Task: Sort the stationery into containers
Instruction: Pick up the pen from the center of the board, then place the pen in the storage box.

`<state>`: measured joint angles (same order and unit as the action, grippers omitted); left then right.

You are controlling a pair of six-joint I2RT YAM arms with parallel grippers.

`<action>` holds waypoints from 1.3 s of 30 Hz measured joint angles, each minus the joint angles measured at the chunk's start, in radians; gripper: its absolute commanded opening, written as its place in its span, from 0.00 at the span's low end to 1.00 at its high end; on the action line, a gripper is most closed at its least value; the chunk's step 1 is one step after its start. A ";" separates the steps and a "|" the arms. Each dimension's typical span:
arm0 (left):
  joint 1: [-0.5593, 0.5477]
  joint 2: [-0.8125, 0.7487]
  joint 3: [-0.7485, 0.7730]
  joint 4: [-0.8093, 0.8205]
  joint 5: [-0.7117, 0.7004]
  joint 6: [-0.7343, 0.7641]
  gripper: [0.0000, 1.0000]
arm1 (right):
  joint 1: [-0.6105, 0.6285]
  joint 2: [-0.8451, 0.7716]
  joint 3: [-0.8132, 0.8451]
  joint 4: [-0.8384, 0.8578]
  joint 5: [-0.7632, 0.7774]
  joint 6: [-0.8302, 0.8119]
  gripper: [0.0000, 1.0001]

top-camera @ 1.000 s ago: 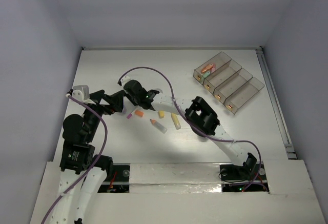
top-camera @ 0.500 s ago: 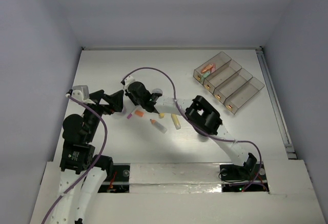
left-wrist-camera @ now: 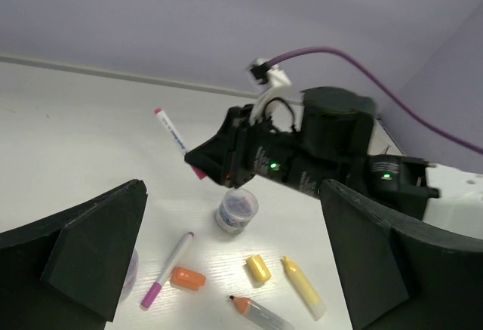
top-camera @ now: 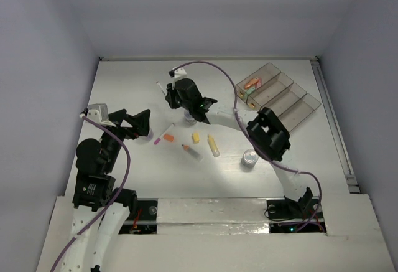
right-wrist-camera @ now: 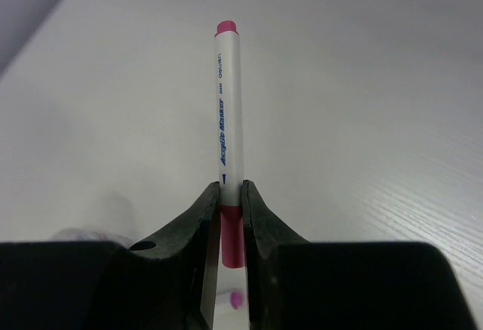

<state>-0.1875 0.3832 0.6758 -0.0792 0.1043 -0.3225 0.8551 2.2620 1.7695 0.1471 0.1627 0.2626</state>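
Right gripper (right-wrist-camera: 230, 198) is clamped on a thin white pen (right-wrist-camera: 229, 111). The pen has a white barrel with blue print and a pink plug at the far end. A pink cap section sits right in the pinch, and most of the barrel sticks out past the fingertips. In the left wrist view the pen hangs clear of the table (top-camera: 124, 85), slanted.

A round tin (left-wrist-camera: 237, 211) with a silver side and purple top stands on the table just below the right gripper.

Left gripper (top-camera: 148, 122) is spread wide, nothing between its fingers. Ahead of it lie:
- a second thin white pen with a pink tip (left-wrist-camera: 170, 269), with an orange bit (left-wrist-camera: 187, 278) touching or just beside it
- a small yellow bit (left-wrist-camera: 258, 269)
- a yellow marker (left-wrist-camera: 302, 287)
- a clear marker with an orange tip (left-wrist-camera: 260, 315)

Another silver tin (top-camera: 250, 159) sits well to the right gripper's near side, by the right arm's elbow.

The smoky containers (top-camera: 292, 111) are well apart to the right of both grippers. The farthest bin holds pink, green and orange pieces (top-camera: 252, 84).
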 measured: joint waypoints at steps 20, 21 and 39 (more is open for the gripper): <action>-0.015 0.023 0.000 0.007 0.055 0.000 0.99 | -0.530 -0.742 -0.843 0.158 0.153 0.311 0.07; -0.016 0.026 0.000 0.008 0.056 0.000 0.99 | -0.542 -0.759 -0.874 0.156 0.162 0.321 0.07; -0.027 0.034 0.000 0.008 0.064 0.000 0.99 | -0.758 -0.760 -1.020 0.162 0.098 0.513 0.12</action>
<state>-0.2150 0.4175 0.6758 -0.0715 0.1688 -0.3229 0.0967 1.5017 0.7490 0.3092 0.2604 0.7753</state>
